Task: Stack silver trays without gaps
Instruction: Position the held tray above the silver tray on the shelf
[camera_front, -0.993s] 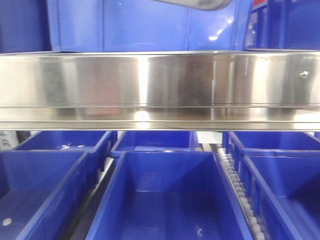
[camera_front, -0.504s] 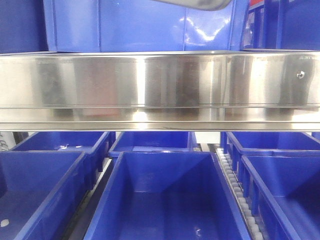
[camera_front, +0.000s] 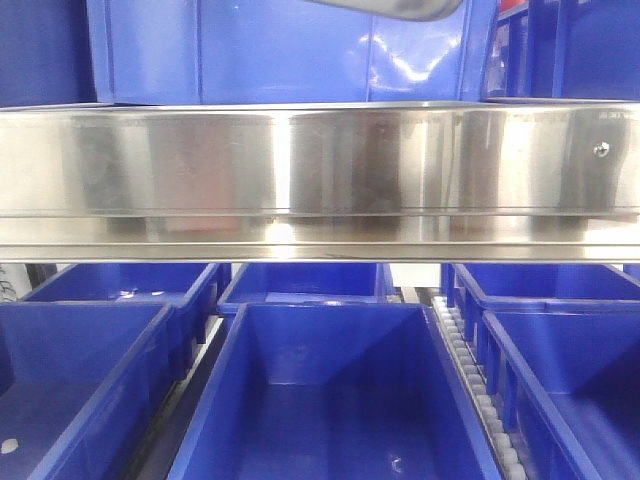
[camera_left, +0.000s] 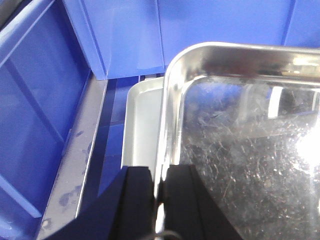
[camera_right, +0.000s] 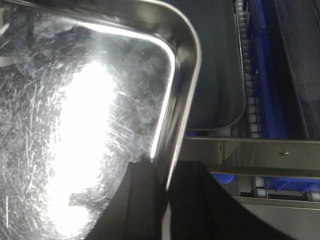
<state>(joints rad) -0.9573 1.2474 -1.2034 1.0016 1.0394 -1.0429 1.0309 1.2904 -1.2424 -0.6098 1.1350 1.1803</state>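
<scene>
- Left gripper (camera_left: 159, 200) pinches the left rim of the upper silver tray (camera_left: 240, 150).
- Right gripper (camera_right: 167, 197) is clamped on that tray's right rim.
- The upper tray sits over 1 lower silver tray (camera_left: 142, 120), offset sideways, beside a blue bin (camera_left: 45, 100).

Light comes from overhead. The steel shelf rail (camera_front: 200, 165) shows soft vertical bands of glare and smeared reflections. The blue bins (camera_front: 330, 400) beneath it are dimmer and slightly soft. In the right wrist view, a white blowout floods the held silver tray (camera_right: 90, 150), and everything beyond is dark. In the left wrist view, the tray flares at its right edge and its scratches are crisp.
</scene>
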